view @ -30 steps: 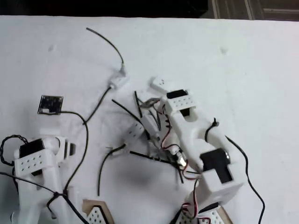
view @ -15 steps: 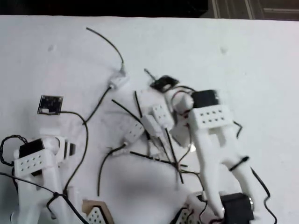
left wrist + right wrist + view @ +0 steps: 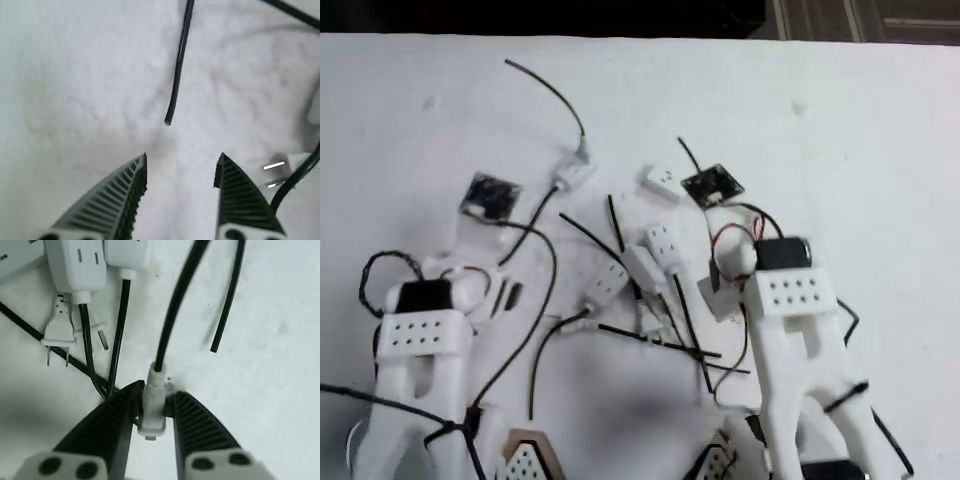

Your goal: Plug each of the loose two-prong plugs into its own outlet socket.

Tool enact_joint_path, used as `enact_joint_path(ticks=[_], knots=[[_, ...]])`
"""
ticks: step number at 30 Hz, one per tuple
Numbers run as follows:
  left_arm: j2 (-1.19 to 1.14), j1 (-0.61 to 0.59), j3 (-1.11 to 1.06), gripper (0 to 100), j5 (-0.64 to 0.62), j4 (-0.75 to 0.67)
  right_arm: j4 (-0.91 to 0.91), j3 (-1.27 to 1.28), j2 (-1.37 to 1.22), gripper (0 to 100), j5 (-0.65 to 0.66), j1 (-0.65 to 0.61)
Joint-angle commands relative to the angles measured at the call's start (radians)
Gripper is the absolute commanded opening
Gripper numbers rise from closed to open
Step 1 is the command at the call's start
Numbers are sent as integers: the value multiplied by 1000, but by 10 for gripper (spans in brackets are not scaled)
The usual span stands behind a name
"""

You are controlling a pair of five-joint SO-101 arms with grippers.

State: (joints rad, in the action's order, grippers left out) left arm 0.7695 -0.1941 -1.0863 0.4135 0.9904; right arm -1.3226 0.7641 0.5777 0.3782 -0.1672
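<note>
In the right wrist view my right gripper (image 3: 154, 394) is shut on a white plug (image 3: 152, 412) whose black cord (image 3: 175, 305) runs away from it. Beyond it lie three white outlet sockets (image 3: 77, 265) and a loose two-prong plug (image 3: 57, 330). The left wrist view has my left gripper (image 3: 182, 162) open just above bare cloth, with a cut black cable end (image 3: 170, 117) ahead and the two prongs of a plug (image 3: 272, 172) beside one finger. From above, the left gripper (image 3: 507, 296) stands left of the pile of sockets (image 3: 665, 240) and cords.
A white cloth (image 3: 840, 130) covers the table. Black cords cross between the arms (image 3: 650, 335). Another socket (image 3: 575, 172) with a cord lies farther back, and one more (image 3: 663, 178) beside the right arm's camera board (image 3: 712, 185). Wooden bases sit at the front edge (image 3: 525, 450).
The right arm has drawn back from the pile's centre toward the front right. The left arm, still before, has moved forward and to the right, toward the cords.
</note>
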Motion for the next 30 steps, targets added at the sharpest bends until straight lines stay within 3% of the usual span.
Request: enact_joint_path(ticks=[1, 10, 15, 23, 30], knots=[[18, 136, 121, 230, -3, 78, 56, 40, 136, 18, -63, 5], [8, 389, 207, 295, -6, 149, 28, 123, 383, 18, -100, 2], [-189, 470, 288, 295, -3, 135, 35, 221, 426, 18, -98, 4], [-677, 495, 577, 290, -8, 137, 31, 235, 430, 18, -95, 8], [-851, 495, 638, 276, 0, 127, 33, 261, 430, 18, -91, 8]])
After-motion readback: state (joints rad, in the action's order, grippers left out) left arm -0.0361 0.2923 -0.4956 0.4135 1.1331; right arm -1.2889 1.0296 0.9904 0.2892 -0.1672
